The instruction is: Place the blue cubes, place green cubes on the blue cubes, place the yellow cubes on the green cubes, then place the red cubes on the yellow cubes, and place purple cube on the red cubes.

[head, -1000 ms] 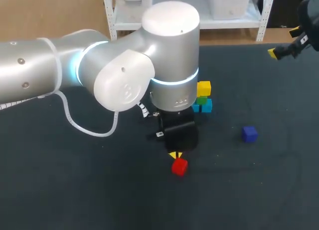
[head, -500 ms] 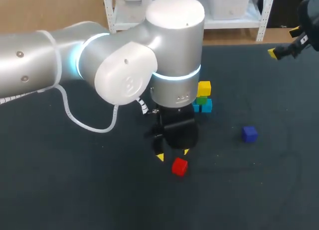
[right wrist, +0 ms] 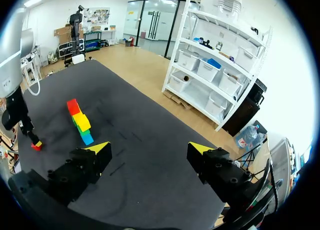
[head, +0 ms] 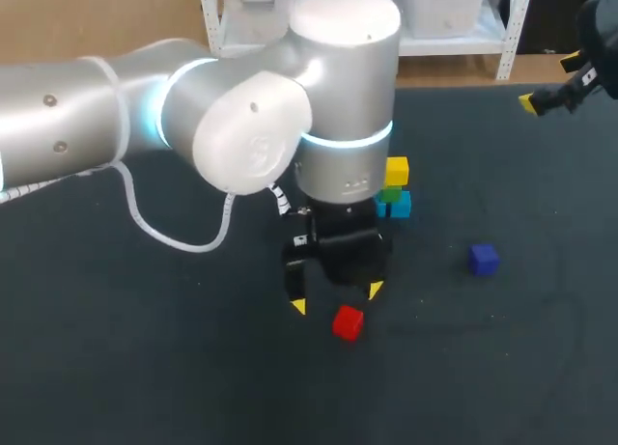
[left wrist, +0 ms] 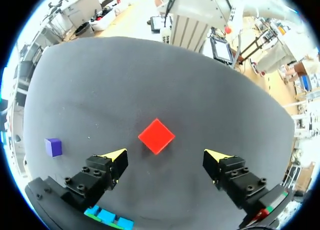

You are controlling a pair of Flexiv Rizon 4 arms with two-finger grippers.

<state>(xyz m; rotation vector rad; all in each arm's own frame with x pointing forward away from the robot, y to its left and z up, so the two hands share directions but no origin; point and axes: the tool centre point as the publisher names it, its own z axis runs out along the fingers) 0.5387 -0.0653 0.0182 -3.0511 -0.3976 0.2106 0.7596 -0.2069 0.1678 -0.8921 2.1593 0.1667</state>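
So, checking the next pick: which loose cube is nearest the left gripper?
The red cube, lying on the table just ahead of the left gripper, between its open fingers; the purple cube sits well off to the side.

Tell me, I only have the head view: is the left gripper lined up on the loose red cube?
Observer: The left wrist view shows the loose red cube roughly centred ahead of the open left gripper, untouched, turned corner-on to it.
Operator: Does the stack have red yet? The left arm blocks it.
Observer: Yes, the right wrist view shows a stacked red cube topmost, above the yellow cube.
Operator: And the right gripper?
Observer: Open, holding nothing.
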